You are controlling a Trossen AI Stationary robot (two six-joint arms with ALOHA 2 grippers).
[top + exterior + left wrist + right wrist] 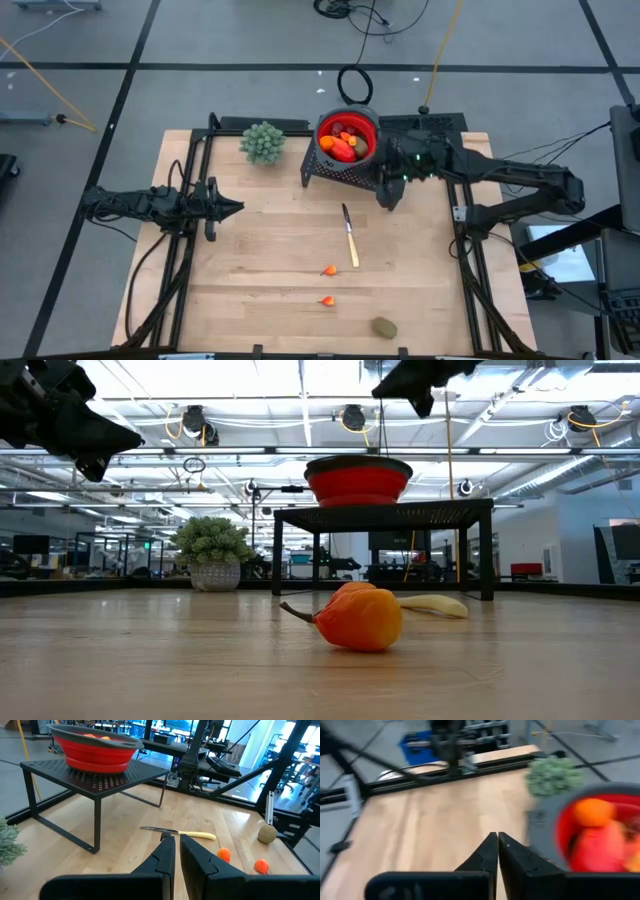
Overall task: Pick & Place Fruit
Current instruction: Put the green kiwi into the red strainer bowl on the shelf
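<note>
Right arm beside the bowl, fruit left on the table.

From above, your right gripper (388, 196), pressed together and empty, sits beside the red bowl (372, 135); the left gripper (232, 209) waits, also shut. Low down, the orange fruit (358, 617) lies near the knife (432, 604): spread the fingers before descending.

No text, label, brand, number or sign can be read anywhere in these views, on the table, the arms or in the room behind.
</note>
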